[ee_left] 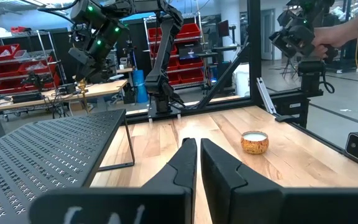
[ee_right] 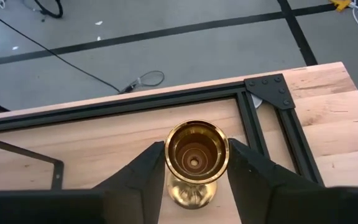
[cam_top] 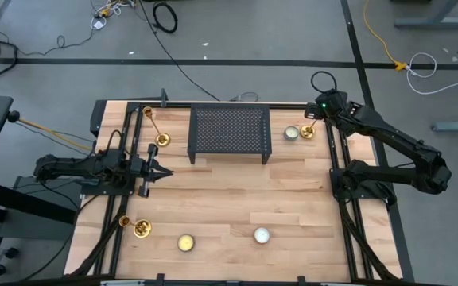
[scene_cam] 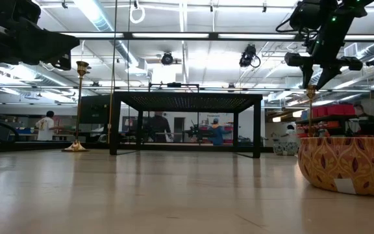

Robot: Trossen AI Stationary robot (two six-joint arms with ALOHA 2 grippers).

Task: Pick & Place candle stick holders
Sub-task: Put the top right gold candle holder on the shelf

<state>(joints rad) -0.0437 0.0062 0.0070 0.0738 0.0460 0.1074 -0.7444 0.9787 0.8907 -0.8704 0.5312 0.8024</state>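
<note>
Candlestick [ee_right: 196,158] is standing upright at the table's far right corner, stem vertical, directly beneath the right gripper [ee_right: 194,163], whose two fingers are bracketing the cup, apparently gripping it. Left gripper [cam_top: 151,170] is idling shut at left-centre, much farther off. Right wrist view is showing the fingers against the cup rim; high view [cam_top: 309,129] is only showing its location beside a small candle [cam_top: 291,133]

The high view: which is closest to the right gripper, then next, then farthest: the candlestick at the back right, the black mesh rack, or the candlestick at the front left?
From the right gripper:
1. Back-right candlestick, between its fingers at the table's back right corner.
2. Black mesh rack, at the back middle, toward the left arm's side.
3. Front-left candlestick, at the opposite front corner.
</note>
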